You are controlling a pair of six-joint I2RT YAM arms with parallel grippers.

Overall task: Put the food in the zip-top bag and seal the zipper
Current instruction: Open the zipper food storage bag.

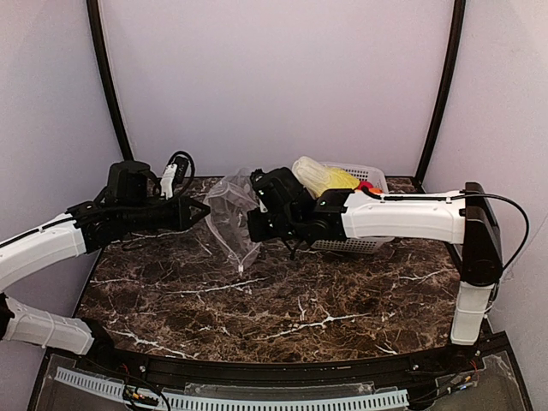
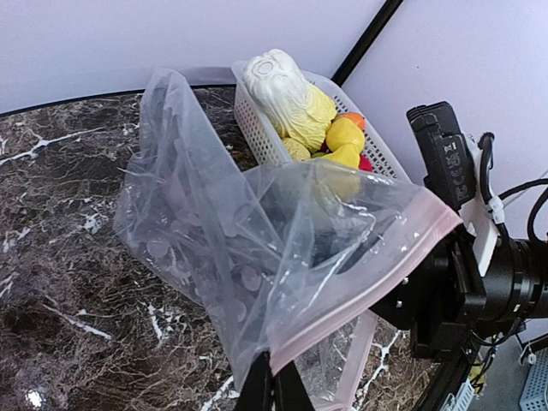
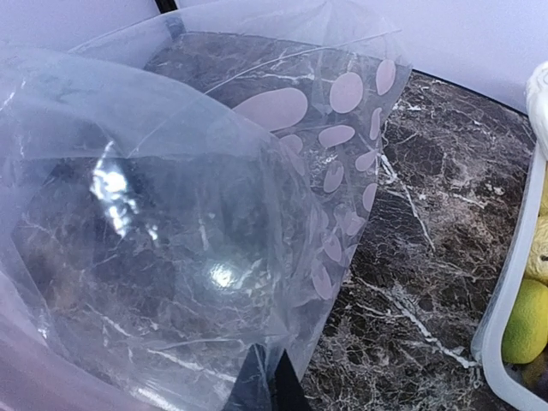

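The basket (image 1: 364, 245) at the back of the table (image 1: 257, 300) is the anchor here. All the food (image 1: 330, 178) sits piled inside it: a pale cabbage-like piece on top, with yellow, green and a bit of orange-red below. None of it is in the zip-top bag (image 1: 224, 214) yet.

The bag hangs just to the left of the basket, lifted clear of the marble at its mouth and drooping toward the table. Two pinches hold it that way.

- **Left gripper** (image 1: 199, 211): on the side of the bag away from the basket, its fingers are fully closed on the mouth edge, right on the pinkish zipper (image 2: 368, 287).
- **Right gripper** (image 1: 254, 224): between the bag and the basket, it is also closed. Its own camera shows the fingertips nipping the clear dotted film at the opposite lip.

I judge the purpose to be spreading the mouth. Floppy plastic collapses unless two opposite points on the rim are held apart and up, and the opening faces the front of the table.

There is a catch — both grippers are occupied with the bag, so one must let go to fetch food, and the mouth may sag when it does
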